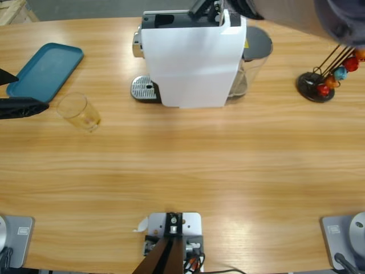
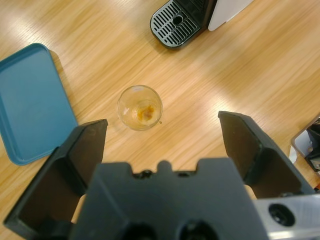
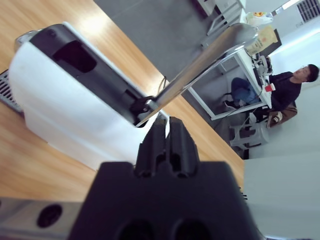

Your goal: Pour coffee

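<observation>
Wooden table (image 1: 182, 171) — glass (image 1: 80, 112) upright, coffee (image 2: 145, 112) residue.

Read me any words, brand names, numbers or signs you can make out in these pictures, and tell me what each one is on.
No text can be read in any of the three views.
The white coffee machine shows no readable brand or label.
A small yellow sticker sits on the machine's right side, too small to read.
The glass, the blue tray and the capsule stand carry no visible writing.
</observation>
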Robot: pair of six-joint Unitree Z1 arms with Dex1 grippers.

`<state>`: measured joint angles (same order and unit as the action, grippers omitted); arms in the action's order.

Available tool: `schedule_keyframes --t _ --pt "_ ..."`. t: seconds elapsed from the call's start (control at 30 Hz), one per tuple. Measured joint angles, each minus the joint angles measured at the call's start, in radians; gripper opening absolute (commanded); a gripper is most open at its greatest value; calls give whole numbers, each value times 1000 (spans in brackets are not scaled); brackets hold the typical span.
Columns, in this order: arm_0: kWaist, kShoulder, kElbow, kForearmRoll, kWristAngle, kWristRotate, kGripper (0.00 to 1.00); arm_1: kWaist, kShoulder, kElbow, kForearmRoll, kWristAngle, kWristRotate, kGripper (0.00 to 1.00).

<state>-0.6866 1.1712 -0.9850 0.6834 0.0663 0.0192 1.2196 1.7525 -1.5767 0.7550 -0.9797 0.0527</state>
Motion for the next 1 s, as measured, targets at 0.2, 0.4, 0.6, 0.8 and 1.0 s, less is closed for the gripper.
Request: schedule_keyframes --t 0.2,0.4,0.6,0.8,1.0 --pt "0 0 0 0 0 0 959 -82 6 0 -151 -3 -119 0" --pt "0 0 0 0 0 0 954 -110 31 -5 -184 -3 -159 0" --pt "0 0 0 0 0 0 954 -116 60 -43 -187 -3 -213 0" --pt "0 0 0 0 0 0 954 -122 135 -122 -187 17 -270 0" --pt "0 0 0 0 0 0 954 -120 182 -165 -187 40 -275 0"
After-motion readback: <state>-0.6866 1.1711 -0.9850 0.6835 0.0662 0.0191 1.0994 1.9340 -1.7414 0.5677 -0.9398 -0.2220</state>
